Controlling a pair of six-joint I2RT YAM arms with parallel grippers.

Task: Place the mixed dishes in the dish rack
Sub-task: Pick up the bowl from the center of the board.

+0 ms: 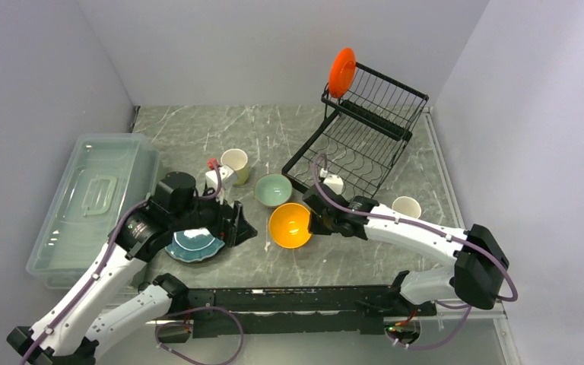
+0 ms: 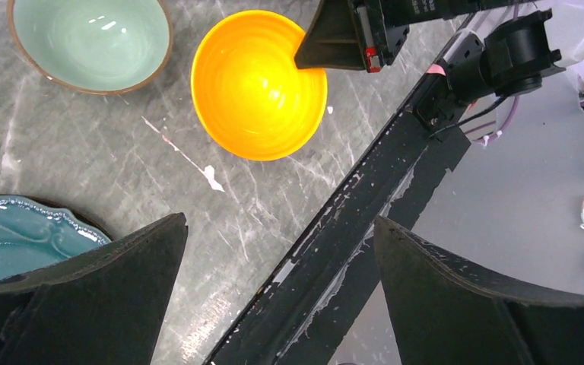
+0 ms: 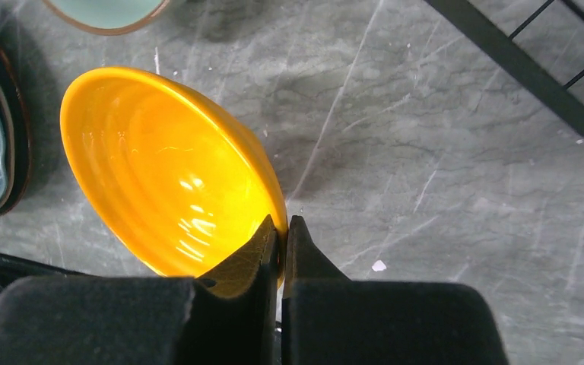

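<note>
My right gripper [image 1: 316,220] [image 3: 281,228] is shut on the rim of the orange-yellow bowl [image 1: 289,225] [image 3: 163,171], one finger inside and one outside; the bowl also shows in the left wrist view [image 2: 258,84]. My left gripper [image 1: 237,224] [image 2: 277,251] is open and empty beside the stacked teal plates [image 1: 194,245] [image 2: 15,236]. The pale green bowl [image 1: 273,189] [image 2: 90,42] sits behind the orange bowl. A pale yellow mug [image 1: 235,163] stands behind it. Another pale mug [image 1: 406,207] stands behind my right arm. The small orange-red plate [image 1: 342,72] stands upright in the black dish rack [image 1: 361,137].
A clear plastic lidded bin [image 1: 95,201] lies at the left. A small white part of my left arm, with a red top [image 1: 214,173], shows beside the yellow mug. The black arm mounting rail [image 1: 296,300] [image 2: 350,228] runs along the near edge.
</note>
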